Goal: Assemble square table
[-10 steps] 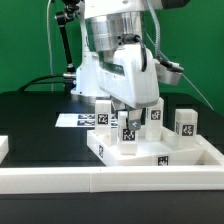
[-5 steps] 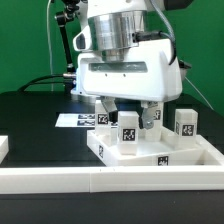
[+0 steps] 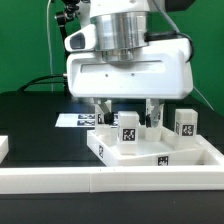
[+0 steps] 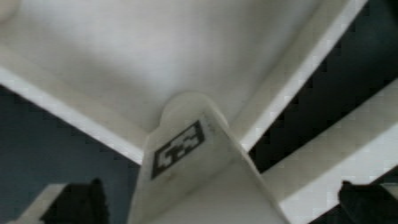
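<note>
Around the one square tabletop slab (image 3: 150, 150): three tagged legs (image 3: 128, 128) visible, one marker board (image 3: 76, 120)

From my exterior view, the gripper (image 3: 128, 113) body hides part of two legs behind it. I cannot tell whether its fingers touch anything. My wrist view is blurred, cropping the tagged leg (image 4: 192, 165).

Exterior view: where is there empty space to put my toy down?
The black table is bare on the exterior view's left, between the marker board and the white rail in front. It is crowded on the right: the gripper hangs over the square slab with its legs.
</note>
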`<state>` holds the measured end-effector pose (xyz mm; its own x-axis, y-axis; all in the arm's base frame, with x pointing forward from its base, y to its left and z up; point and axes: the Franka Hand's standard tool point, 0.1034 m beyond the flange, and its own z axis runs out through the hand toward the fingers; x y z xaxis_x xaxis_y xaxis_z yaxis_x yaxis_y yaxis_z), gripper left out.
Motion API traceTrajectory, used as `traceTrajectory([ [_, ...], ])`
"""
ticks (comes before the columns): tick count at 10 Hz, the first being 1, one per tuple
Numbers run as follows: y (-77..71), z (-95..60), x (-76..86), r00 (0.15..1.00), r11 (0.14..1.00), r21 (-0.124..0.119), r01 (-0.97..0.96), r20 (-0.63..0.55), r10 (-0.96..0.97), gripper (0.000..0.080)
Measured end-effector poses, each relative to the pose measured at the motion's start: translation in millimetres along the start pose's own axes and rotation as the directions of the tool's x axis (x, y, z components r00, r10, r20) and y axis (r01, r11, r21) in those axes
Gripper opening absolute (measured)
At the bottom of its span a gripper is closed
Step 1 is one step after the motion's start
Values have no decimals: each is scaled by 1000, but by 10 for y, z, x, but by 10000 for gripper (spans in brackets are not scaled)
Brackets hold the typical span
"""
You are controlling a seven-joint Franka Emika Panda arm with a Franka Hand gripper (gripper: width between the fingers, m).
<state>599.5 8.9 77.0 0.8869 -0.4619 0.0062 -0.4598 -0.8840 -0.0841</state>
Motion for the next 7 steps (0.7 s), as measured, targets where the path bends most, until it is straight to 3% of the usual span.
traceTrajectory([
  [5,-3,-5,5,924,924,-16,383,0,-383,649],
  [6,-1,-5,7,896,896,-16,444,1,-444,562],
  [7,-4,-2,2,909,909,-14,417,1,-417,426],
])
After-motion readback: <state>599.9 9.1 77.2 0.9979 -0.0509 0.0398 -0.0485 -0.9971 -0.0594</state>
